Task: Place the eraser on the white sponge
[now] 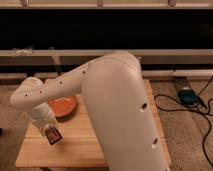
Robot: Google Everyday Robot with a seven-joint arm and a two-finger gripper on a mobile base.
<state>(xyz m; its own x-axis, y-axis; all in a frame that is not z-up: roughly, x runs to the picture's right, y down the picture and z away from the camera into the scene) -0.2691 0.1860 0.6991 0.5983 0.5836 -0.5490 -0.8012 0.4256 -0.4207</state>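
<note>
The arm (125, 110) fills the foreground. Its thick white upper link rises from the bottom edge right of centre and covers the middle and most of the right side of the table (75, 147). From the shoulder a thinner link runs left and downward to an elbow above the table's left edge, and the wrist then drops toward the boards.

The gripper (51, 132) hangs at the end of that wrist, over the near left part of the table and pointing down. Its fingers are closed narrowly, and what they hold is too small to make out. The fingertips are well clear of the wood.

Bare light wood shows around the gripper, in front of it and to its right as far as the big link. Just behind the gripper lies an orange bowl (64, 106), partly hidden by the forearm that crosses above it.

To the right of the table, a small dark-blue box (187, 95) sits on the speckled floor (192, 142), and black cables (205, 112) loop from it toward the right edge.

Farthest back, a pale rail (170, 52) runs the full width in front of a dark recess.
</note>
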